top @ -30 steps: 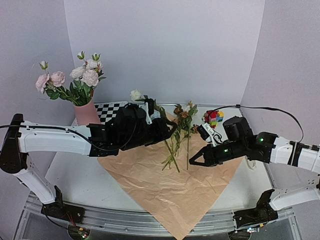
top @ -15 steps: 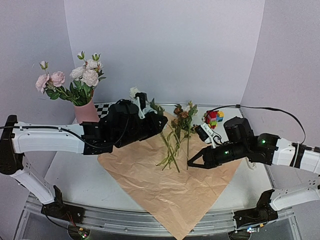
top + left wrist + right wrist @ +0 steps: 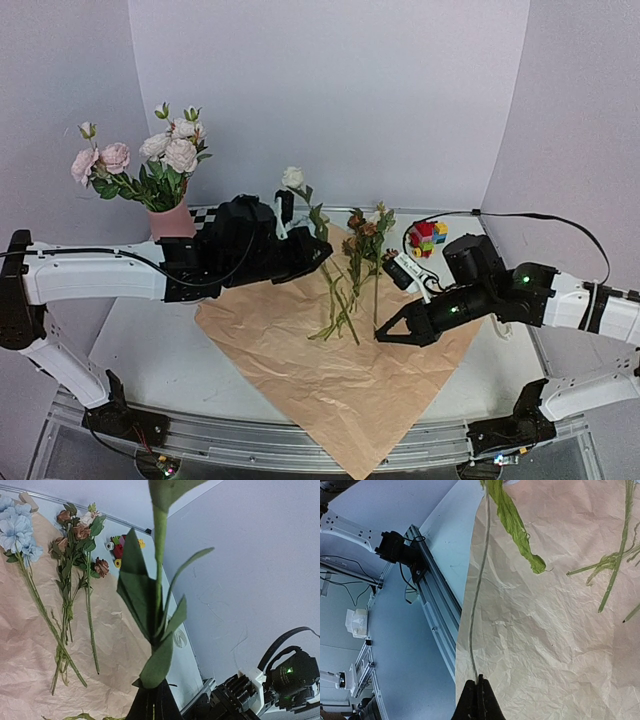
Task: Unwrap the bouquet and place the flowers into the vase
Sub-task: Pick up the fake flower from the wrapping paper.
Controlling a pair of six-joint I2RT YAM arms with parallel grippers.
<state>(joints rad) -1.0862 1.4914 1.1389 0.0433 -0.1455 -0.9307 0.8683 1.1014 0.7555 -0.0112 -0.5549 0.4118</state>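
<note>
1. The left jaws, above the far-left edge of the paper (image 3: pixel 330 370), are clamped on the green stem of a white flower (image 3: pixel 292 177), which is held clear of the sheet.
2. The right jaws, low over the paper's right side, are pinched tight on the end of a thin stem (image 3: pixel 474 605).
3. The other flowers (image 3: pixel 352 270) lie across the paper's middle. The vase (image 3: pixel 175 228), holding pink and white blooms, stands beyond the paper's far-left corner.
4. Only the left wrist view shows the pale blue blooms (image 3: pixel 15 530). Both wrist views show a crumpled green strip (image 3: pixel 512 525).
</note>
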